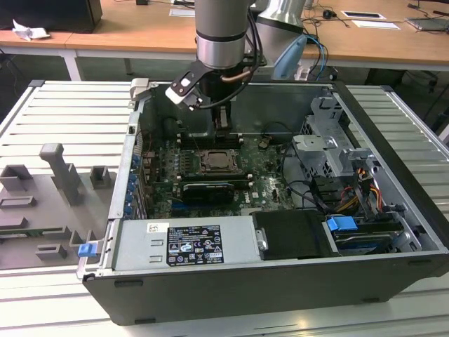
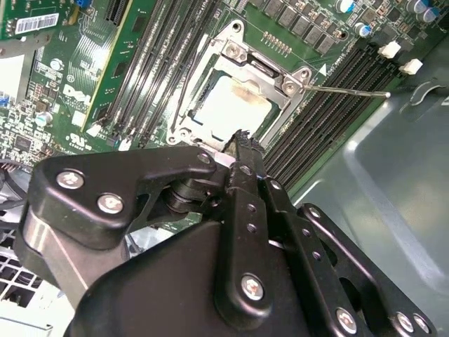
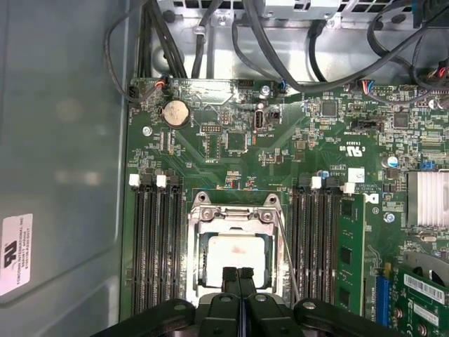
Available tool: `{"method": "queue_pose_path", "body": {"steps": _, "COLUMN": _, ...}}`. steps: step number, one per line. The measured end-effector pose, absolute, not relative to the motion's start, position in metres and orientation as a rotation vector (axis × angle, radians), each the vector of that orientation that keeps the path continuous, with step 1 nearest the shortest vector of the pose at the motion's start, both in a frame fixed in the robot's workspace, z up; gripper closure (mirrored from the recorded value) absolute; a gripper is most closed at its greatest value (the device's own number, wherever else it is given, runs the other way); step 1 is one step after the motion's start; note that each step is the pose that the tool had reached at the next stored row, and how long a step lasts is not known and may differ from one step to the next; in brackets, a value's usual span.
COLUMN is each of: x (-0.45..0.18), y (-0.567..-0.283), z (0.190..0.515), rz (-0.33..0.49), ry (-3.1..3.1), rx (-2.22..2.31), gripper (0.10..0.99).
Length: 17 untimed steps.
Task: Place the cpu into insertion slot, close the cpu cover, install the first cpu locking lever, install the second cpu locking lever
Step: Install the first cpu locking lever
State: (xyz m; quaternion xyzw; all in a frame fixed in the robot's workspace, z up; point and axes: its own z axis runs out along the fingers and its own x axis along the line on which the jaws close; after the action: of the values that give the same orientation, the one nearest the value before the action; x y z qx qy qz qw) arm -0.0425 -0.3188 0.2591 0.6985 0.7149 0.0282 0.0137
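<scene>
The claw, fingers together, points down over the cpu

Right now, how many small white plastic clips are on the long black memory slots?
4 in the first wrist view: two white clips on one side of the silver-rimmed square socket, two on the other. More may hide behind the black gripper.

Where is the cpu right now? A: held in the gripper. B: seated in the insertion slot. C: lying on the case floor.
B: in the first wrist view the cpu lies flat on the green board, framed by the cpu cover.
</scene>
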Motion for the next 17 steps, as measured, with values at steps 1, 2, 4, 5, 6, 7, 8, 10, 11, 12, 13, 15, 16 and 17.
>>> {"method": "queue_pose_path", "body": {"steps": 1, "x": -0.0425, "y": -0.3188, "z": 0.2601, "rz": 0.088, "ry": 2.227, "rx": 2.175, "gripper": 0.980}}
{"method": "queue_pose_path", "body": {"steps": 2, "x": -0.0426, "y": -0.3188, "z": 0.2608, "rz": 0.088, "ry": 2.227, "rx": 2.176, "gripper": 0.980}}
{"method": "queue_pose_path", "body": {"steps": 4, "x": -0.0425, "y": -0.3188, "z": 0.2622, "rz": 0.088, "ry": 2.227, "rx": 2.175, "gripper": 0.980}}
{"method": "queue_pose_path", "body": {"steps": 5, "x": -0.0425, "y": -0.3187, "z": 0.2623, "rz": 0.088, "ry": 2.227, "rx": 2.175, "gripper": 0.980}}
{"method": "queue_pose_path", "body": {"steps": 6, "x": -0.0425, "y": -0.3187, "z": 0.2623, "rz": 0.088, "ry": 2.228, "rx": 2.175, "gripper": 0.980}}
{"method": "queue_pose_path", "body": {"steps": 7, "x": -0.0425, "y": -0.3187, "z": 0.2623, "rz": 0.088, "ry": 2.236, "rx": 2.166, "gripper": 0.980}}
{"method": "queue_pose_path", "body": {"steps": 8, "x": -0.0425, "y": -0.3188, "z": 0.2624, "rz": 0.088, "ry": 2.254, "rx": 2.148, "gripper": 0.980}}
{"method": "queue_pose_path", "body": {"steps": 10, "x": -0.0425, "y": -0.3187, "z": 0.2624, "rz": 0.088, "ry": 2.293, "rx": 2.108, "gripper": 0.980}}
{"method": "queue_pose_path", "body": {"steps": 11, "x": -0.0425, "y": -0.3187, "z": 0.2624, "rz": 0.088, "ry": 2.314, "rx": 2.084, "gripper": 0.980}}
{"method": "queue_pose_path", "body": {"steps": 12, "x": -0.0425, "y": -0.3188, "z": 0.2624, "rz": 0.088, "ry": 2.336, "rx": 2.060, "gripper": 0.980}}
{"method": "queue_pose_path", "body": {"steps": 13, "x": -0.0425, "y": -0.3188, "z": 0.2624, "rz": 0.087, "ry": 2.359, "rx": 2.034, "gripper": 0.980}}
{"method": "queue_pose_path", "body": {"steps": 15, "x": -0.0425, "y": -0.3188, "z": 0.2624, "rz": 0.086, "ry": 2.429, "rx": 1.950, "gripper": 0.980}}
{"method": "queue_pose_path", "body": {"steps": 16, "x": -0.0425, "y": -0.3188, "z": 0.2624, "rz": 0.086, "ry": 2.446, "rx": 1.929, "gripper": 0.980}}
{"method": "queue_pose_path", "body": {"steps": 17, "x": -0.0426, "y": -0.3188, "z": 0.2624, "rz": 0.085, "ry": 2.453, "rx": 1.921, "gripper": 0.980}}
